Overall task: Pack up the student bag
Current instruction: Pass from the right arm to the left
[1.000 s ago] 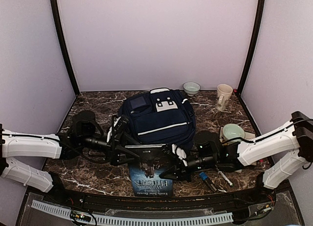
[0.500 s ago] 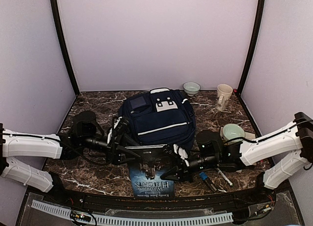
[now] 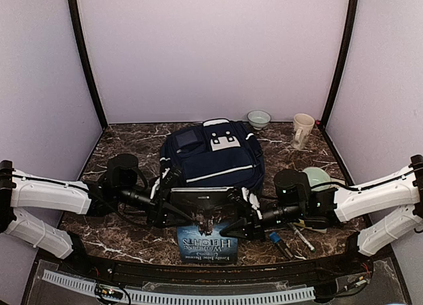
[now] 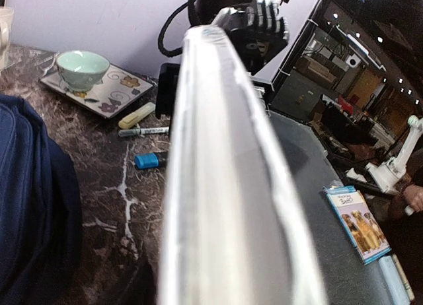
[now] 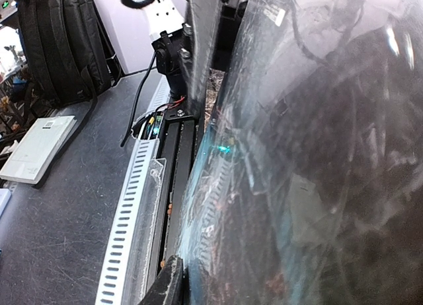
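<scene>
The navy student bag [image 3: 211, 156] lies flat mid-table with its white stripe and grey-white patch up; its edge shows in the left wrist view [image 4: 26, 186]. In front of it a plastic-wrapped paperback book [image 3: 206, 239] is between both grippers, tilted up off the table. My left gripper [image 3: 166, 209] is closing on its left edge and my right gripper [image 3: 243, 219] is shut on its right edge. The book's white page edge [image 4: 225, 186] fills the left wrist view and hides those fingers. Its glossy cover [image 5: 317, 173] fills the right wrist view, with one dark finger [image 5: 165, 285] below it.
A green bowl [image 3: 316, 178] on a patterned tray sits at the right, also in the left wrist view [image 4: 82, 67]. Markers [image 3: 291, 239] and a blue-capped pen [image 4: 149, 160] lie beside the right arm. A small bowl [image 3: 259, 117] and a cream mug [image 3: 303, 130] stand at the back.
My right gripper has risen with the book, whose upper edge has tipped up toward upright. The bag has not moved.
</scene>
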Robot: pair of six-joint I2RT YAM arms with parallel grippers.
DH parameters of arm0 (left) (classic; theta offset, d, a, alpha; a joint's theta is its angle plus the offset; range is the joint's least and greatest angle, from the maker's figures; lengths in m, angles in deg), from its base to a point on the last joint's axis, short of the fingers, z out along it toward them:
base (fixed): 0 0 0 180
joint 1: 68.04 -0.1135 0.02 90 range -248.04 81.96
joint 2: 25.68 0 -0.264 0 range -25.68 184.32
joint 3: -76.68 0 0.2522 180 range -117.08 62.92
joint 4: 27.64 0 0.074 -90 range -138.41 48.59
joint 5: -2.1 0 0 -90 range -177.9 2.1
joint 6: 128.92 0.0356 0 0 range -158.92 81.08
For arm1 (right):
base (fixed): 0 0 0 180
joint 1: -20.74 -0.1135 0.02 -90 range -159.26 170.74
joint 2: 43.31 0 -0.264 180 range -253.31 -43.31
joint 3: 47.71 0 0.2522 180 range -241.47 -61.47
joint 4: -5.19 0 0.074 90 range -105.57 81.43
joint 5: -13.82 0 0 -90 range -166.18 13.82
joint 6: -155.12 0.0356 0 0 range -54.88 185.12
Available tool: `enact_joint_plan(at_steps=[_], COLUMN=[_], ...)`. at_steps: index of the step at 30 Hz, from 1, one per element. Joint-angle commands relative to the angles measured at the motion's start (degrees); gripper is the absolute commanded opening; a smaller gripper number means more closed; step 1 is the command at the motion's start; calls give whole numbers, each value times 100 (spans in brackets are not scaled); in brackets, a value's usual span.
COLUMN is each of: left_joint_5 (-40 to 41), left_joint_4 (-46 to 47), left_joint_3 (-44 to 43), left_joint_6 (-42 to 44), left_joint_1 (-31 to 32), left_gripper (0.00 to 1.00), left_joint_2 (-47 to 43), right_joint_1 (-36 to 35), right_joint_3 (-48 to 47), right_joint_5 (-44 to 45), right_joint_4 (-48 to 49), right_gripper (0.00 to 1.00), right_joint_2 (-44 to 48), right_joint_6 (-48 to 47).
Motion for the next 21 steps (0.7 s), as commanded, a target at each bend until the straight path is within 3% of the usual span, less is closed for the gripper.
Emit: enact_joint_plan(at_steps=[1,6,8,13,14,16,17,21], left_joint_5=[-223,-397,-419,-243,-203,-50,58,1289], left_joint_4=[112,339,403,375,374,381,384,122], left_joint_3=[-232,-249,-268,-327,-335,-356,-378,-595], left_joint_6=[38,9,-38,-50,-56,-69,-74,-267], left_joint_1=[24,26,22,23,23,21,26,18], left_gripper=[47,18,1,0,0,0,0,0], left_joint_2=[118,218,192,98,85,64,50,-87], right_joint_1=[20,35,43,53,57,71,89,331], right_joint_3=[-148,-74,-51,-16,0,39,90,378], right_joint_5=[94,233,316,628,715,1068,1333,1864], right_joint_4=[608,733,808,876,894,974,1066,1572], right_gripper=[0,0,0,0,8,41,51,78], right_joint_2=[414,487,454,466,475,500,516,547], right_joint_6=[-245,-224,-190,-19,33,179,302,815])
